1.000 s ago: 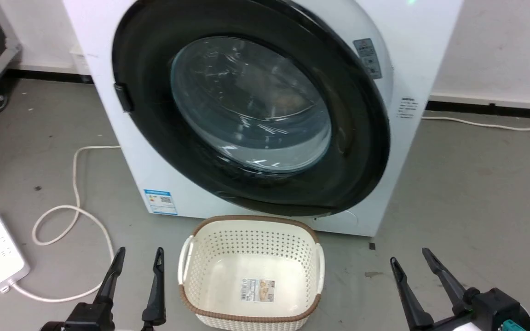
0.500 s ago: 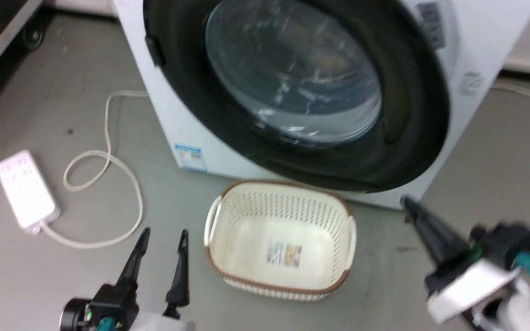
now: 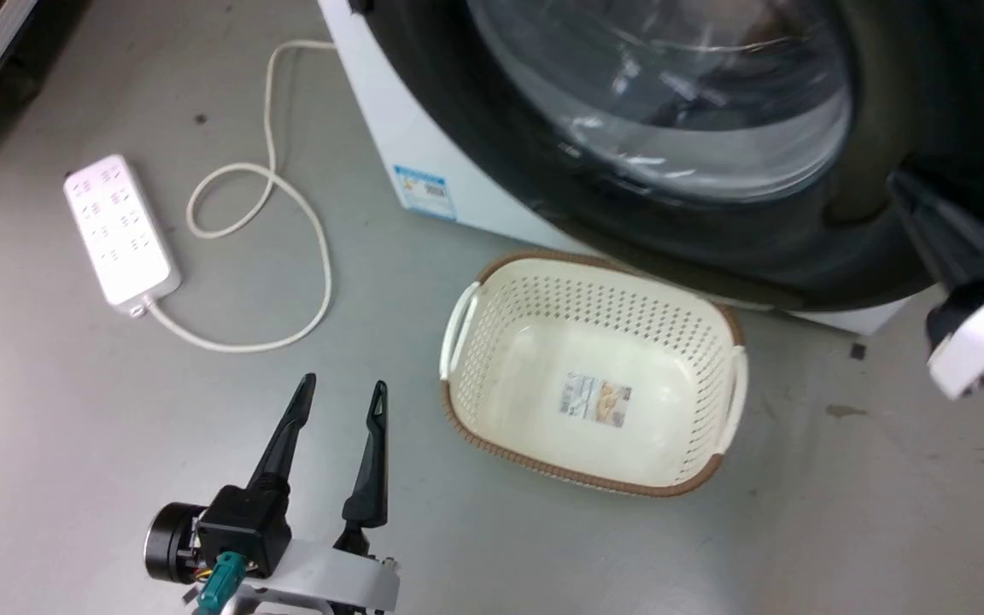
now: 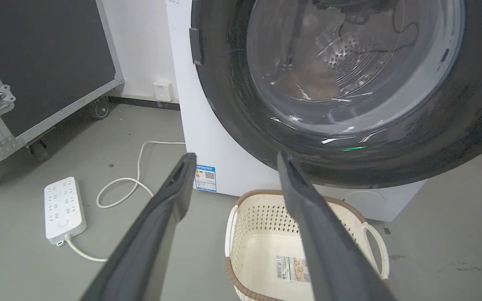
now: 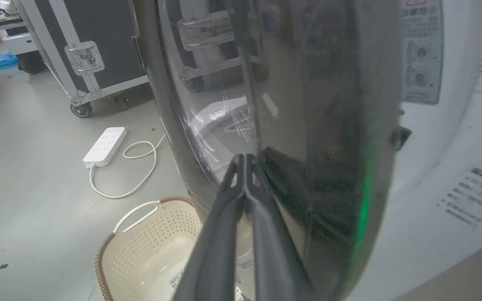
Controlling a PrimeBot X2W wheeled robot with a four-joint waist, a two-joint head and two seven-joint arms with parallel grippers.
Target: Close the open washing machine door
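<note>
Low over the floor, left of the basket [image 3: 492, 342] in the head view: left end effector [image 3: 345, 382], both long fingers spread well apart, nothing between them, tips aimed toward the washing machine [image 3: 398, 128]. Up and to the right of the basket: right end effector [image 3: 898, 179], pale wrist slanting in from the frame edge, dark fingers reaching onto the lower right of the washing machine door [image 3: 671, 102].

Added by the right wrist view: fingers [image 5: 224, 209] pressed together tip to tip, empty, laid close along the door's glossy surface. Contact impossible to confirm. Past the door's edge, curved white front with a grey warning label [image 5: 421, 50] and a small dark catch [image 5: 400, 138].

Added by the left wrist view: perforated steel drum [image 4: 345, 54] behind the glass, and a black flight case [image 4: 36, 54] on castors well left of the basket.

Door directly above and behind the basket: wide black rim, bulging clear glass streaked with reflections, standing partly open, its right edge swung out from the machine's front. Not latched.

On the floor left of the basket: white power strip [image 3: 120, 229] with a looped cable [image 3: 304, 256].
</note>
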